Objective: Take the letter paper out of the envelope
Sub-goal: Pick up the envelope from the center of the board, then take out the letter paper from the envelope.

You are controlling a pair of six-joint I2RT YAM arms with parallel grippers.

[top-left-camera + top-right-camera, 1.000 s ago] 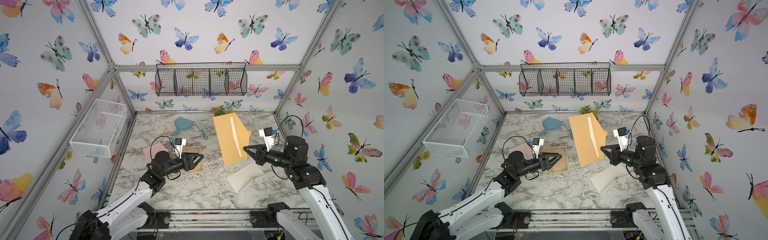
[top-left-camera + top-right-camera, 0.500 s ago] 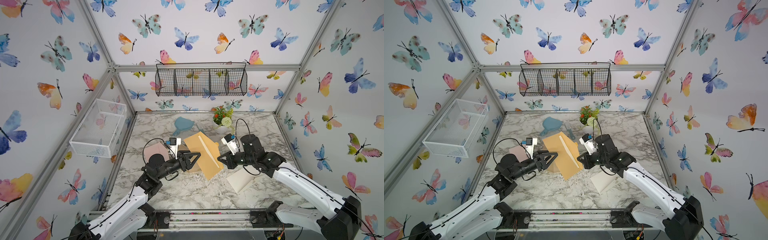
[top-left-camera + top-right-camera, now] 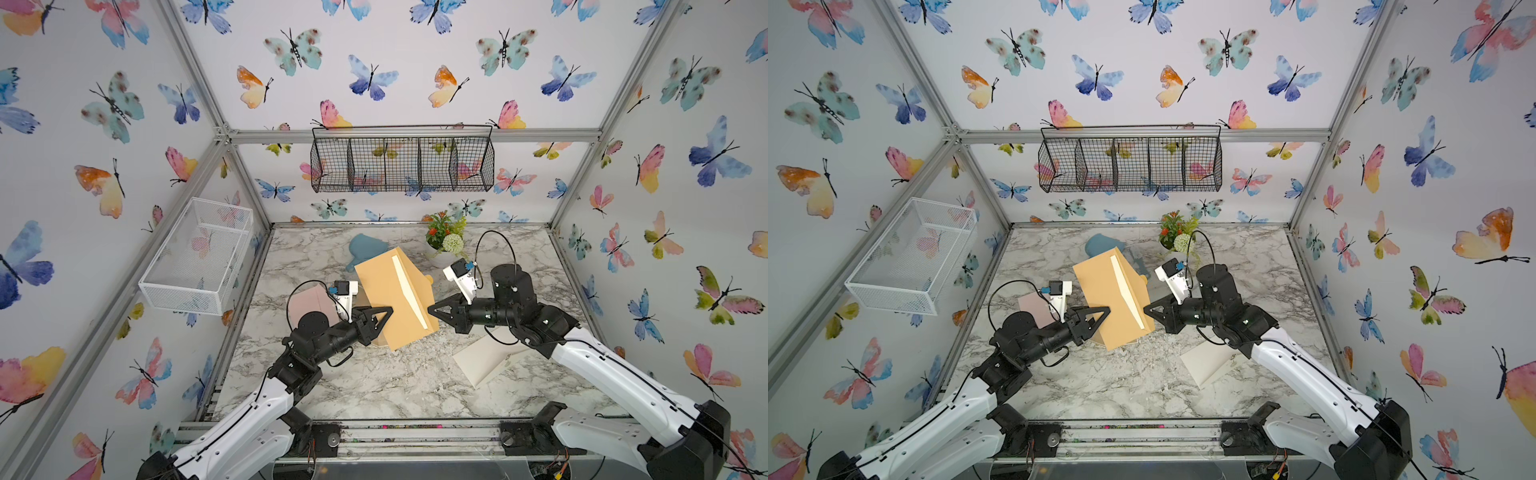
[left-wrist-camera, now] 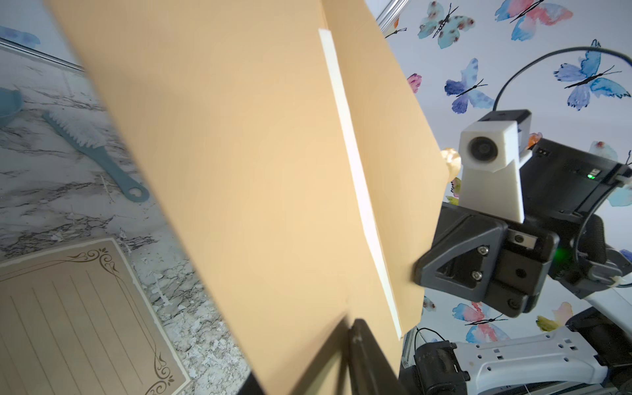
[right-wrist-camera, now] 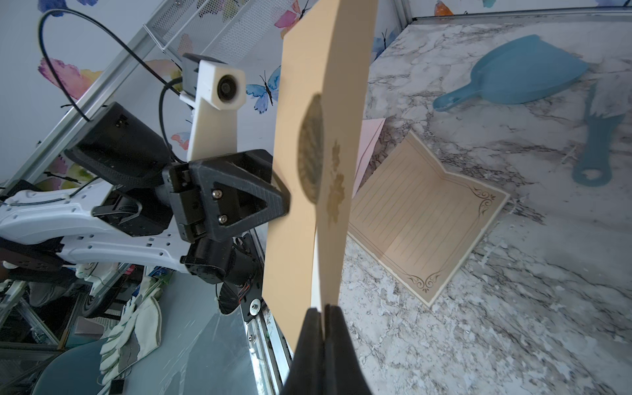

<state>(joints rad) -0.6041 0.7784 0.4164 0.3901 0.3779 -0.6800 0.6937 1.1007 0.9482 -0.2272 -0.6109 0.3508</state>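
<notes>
A tan envelope (image 3: 386, 291) (image 3: 1104, 291) hangs tilted in the air over the middle of the table. A white strip runs along its flap fold. My right gripper (image 3: 430, 309) (image 5: 323, 309) is shut on the envelope's right edge. My left gripper (image 3: 390, 309) (image 4: 345, 321) straddles the opposite edge. One finger lies close against the envelope (image 4: 239, 171), and the sheet hides the other. A lined letter paper (image 4: 68, 307) (image 5: 420, 219) with an ornate border lies flat on the table below the envelope. In both top views the envelope hides most of that paper.
A blue dustpan (image 3: 365, 247) and brush (image 4: 92, 154) lie at the back. A flower pot (image 3: 446, 239) stands behind my right arm. A pink sheet (image 3: 309, 301) lies by my left wrist, a white folded sheet (image 3: 484, 357) under my right arm. Wire baskets (image 3: 403, 160) (image 3: 199, 257) hang on the walls.
My right arm has carried the envelope from the back right down toward the centre. The envelope's left edge has come to my left gripper, whose jaws have narrowed around it.
</notes>
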